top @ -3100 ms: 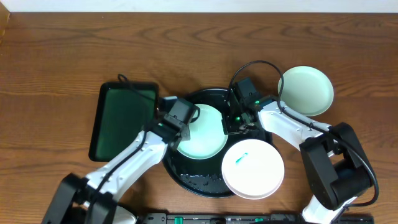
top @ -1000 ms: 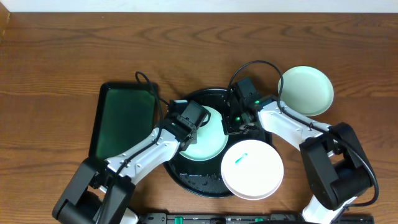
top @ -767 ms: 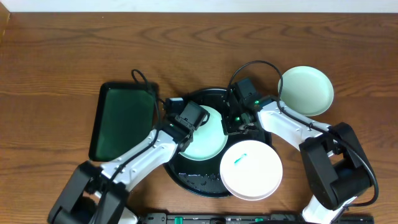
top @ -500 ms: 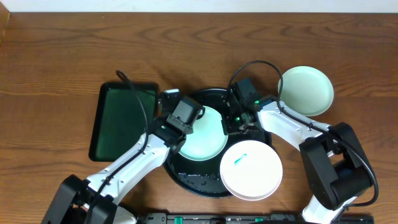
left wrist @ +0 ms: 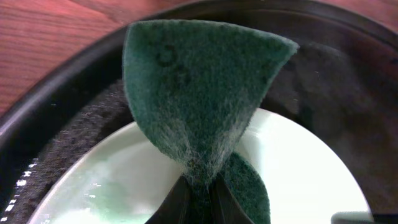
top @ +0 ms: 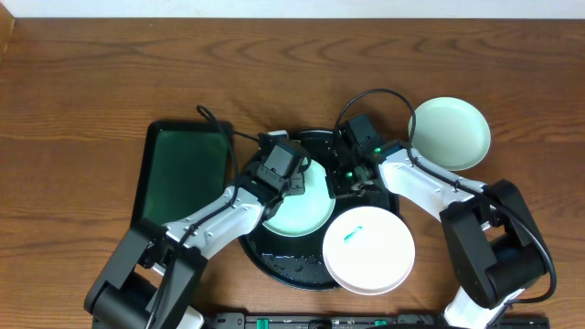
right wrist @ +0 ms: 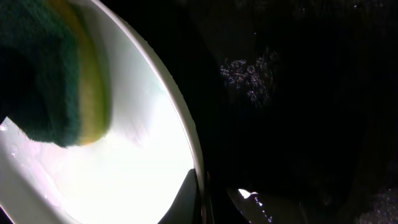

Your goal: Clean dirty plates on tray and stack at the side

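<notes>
Left gripper pinches a green sponge on the mint-green plate, right gripper clamps its rim.

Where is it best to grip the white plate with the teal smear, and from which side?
Probably its thin rim, at the right-hand edge, coming in from outside. The white plate lies flat and shallow, and that edge sticks out past the black tray, so it is likely easiest to reach there.

text: none legible | labels: none | numbers: none
</notes>
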Controlling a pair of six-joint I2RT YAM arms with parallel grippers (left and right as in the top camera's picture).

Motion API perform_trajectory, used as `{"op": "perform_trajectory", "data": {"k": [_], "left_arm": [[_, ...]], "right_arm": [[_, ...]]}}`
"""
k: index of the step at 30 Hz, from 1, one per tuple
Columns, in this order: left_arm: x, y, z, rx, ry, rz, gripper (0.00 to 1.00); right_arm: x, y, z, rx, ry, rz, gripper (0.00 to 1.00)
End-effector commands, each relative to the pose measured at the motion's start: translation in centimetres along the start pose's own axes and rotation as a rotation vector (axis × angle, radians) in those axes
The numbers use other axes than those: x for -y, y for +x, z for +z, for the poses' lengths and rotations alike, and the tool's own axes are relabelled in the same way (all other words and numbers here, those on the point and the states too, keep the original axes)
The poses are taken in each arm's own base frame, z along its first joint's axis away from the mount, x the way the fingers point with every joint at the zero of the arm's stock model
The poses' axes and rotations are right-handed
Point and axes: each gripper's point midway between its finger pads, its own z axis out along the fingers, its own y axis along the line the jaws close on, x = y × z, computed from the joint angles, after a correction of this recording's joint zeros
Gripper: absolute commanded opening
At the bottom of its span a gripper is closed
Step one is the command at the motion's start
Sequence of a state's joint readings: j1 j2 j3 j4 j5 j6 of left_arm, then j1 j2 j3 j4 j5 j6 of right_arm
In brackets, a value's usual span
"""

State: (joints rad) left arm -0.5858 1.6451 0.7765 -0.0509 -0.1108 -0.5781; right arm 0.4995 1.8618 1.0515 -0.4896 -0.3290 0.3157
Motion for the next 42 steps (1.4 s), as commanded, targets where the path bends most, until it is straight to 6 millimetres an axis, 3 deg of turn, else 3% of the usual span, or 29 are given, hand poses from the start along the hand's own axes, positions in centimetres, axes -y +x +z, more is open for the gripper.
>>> {"op": "perform_trajectory", "data": {"k": [1,11,15,18,20,23,25,30,36,42], "left_arm": [[-4.4,-1.3,0.2,0.106,-0.235,0.019,0.07],[-8.5,-6.0,-4.2,0.370,-0.508,0.003,0.07],[-8.6,-6.7,-5.9,0.397,-0.503,-0.019,0.07],[-7.1,-6.6,-6.3,0.364,-0.399,-0.035,0.07],[-5.0,-5.7,-5.9,0.291,-0.261,-0.039,0.07],[-0.3,-2.8,-5.0,0.104,0.013,-0.028,0.07],[1.2,-0.8,-4.5,0.011,0.100,-0.018,0.07],[-0.6,0.8,-1.5,-0.004,0.006,-0.002,0.07],[-2.1,0.0,1.5,0.074,-0.094,0.004,0.07],[-5.2,-2.2,1.3,0.218,-0.282,0.003,0.07]], "right_arm": [[1.7,0.9,1.0,-0.034,0.065,-0.027,0.01],[1.8,1.1,1.0,-0.042,0.071,-0.042,0.01],[2.0,1.1,1.0,-0.040,0.078,-0.042,0.01],[1.9,1.0,1.0,-0.039,0.078,-0.042,0.01],[2.0,1.0,1.0,-0.040,0.078,-0.042,0.01],[1.9,1.0,1.0,-0.038,0.078,-0.042,0.01],[1.9,1.0,1.0,-0.037,0.077,-0.043,0.01],[1.9,0.8,1.0,-0.028,0.074,-0.046,0.01],[1.9,0.8,1.0,-0.031,0.075,-0.045,0.01],[1.9,1.0,1.0,-0.038,0.078,-0.043,0.01]]}}
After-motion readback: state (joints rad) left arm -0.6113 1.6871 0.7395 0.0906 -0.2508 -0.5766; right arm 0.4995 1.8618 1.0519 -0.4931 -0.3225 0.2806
